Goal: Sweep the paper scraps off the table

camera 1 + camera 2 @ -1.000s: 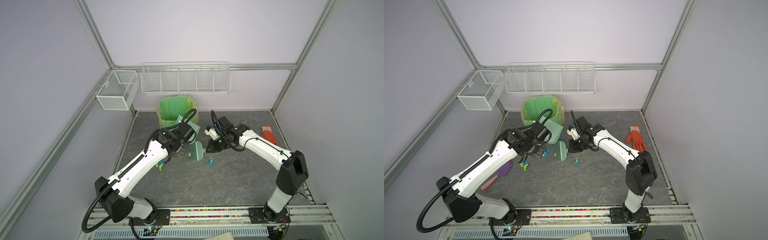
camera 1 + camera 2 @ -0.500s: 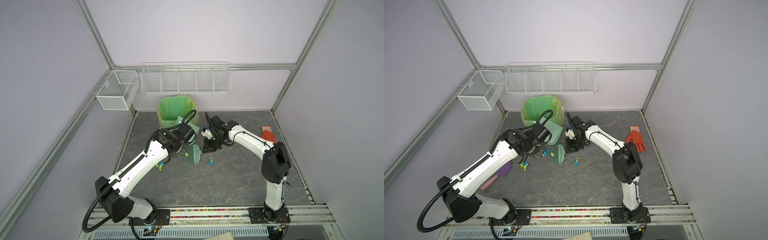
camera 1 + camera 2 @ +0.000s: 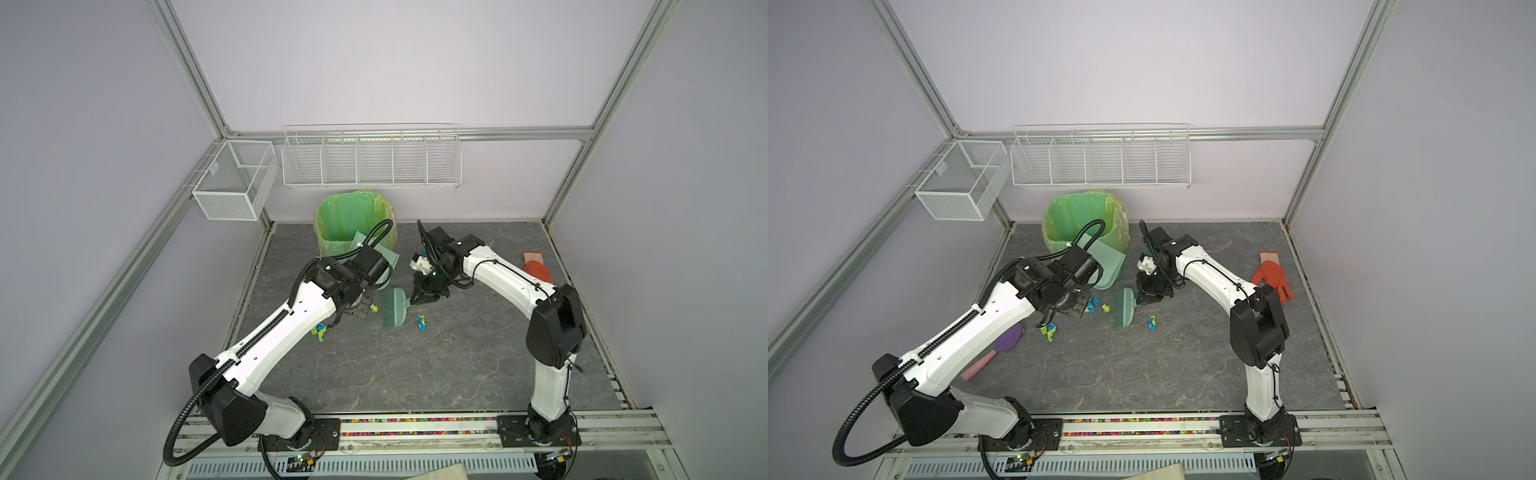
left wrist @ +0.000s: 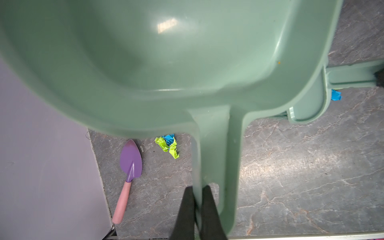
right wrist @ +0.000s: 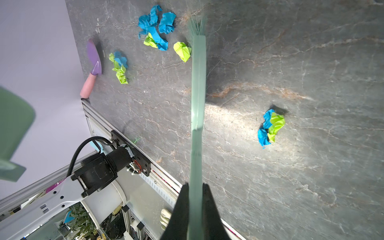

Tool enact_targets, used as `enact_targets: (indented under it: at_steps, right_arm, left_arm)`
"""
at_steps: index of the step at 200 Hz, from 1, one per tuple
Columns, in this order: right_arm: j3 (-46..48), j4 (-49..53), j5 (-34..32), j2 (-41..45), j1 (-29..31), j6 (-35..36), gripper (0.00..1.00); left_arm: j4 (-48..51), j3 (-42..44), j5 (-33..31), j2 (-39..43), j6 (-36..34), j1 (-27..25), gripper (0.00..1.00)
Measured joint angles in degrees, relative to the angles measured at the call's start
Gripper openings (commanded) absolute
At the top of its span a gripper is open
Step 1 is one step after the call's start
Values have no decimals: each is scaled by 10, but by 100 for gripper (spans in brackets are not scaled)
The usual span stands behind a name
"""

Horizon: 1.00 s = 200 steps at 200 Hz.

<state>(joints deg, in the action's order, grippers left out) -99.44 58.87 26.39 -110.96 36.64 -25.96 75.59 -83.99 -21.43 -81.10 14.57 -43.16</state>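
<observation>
The left gripper (image 4: 197,188) is clamped tight on the end of the handle of a pale green dustpan (image 4: 166,62), whose pan points toward the green-lined bin (image 3: 1075,220) at the far edge of the worktop (image 3: 1142,374). The right gripper (image 5: 194,185) is pinched closed on the thin handle of a matching green brush (image 5: 197,104), whose head reaches out to the left. The paper scraps (image 5: 155,27) all lie on the worktop in 4 groups. The first is a mostly blue cluster left of the brush head, between it and the left gripper. Next comes 1 lime wad (image 5: 182,51) just beside the brush head; whether the bristles touch it cannot be told. A blue-and-lime clump (image 3: 1048,330) lies nearer, beside the left arm. Another clump (image 3: 1152,323) sits just right of the brush. A purple trowel (image 3: 1009,338) with a pink handle lies at the left edge, and an orange glove (image 3: 1271,274) at the right.
</observation>
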Motion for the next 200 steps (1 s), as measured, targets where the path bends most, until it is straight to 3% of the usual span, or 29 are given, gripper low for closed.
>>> enact_targets:
  at_steps: [92, 200]
  right_arm:
    - [-48, -25, 20, -19, 20, -37, 7]
    - [-33, -53, 22, -61, 14, -43, 7]
  left_arm:
    - [0, 0, 0, 2, 0, 0, 0]
    - [2, 10, 0, 10, -1, 0, 0]
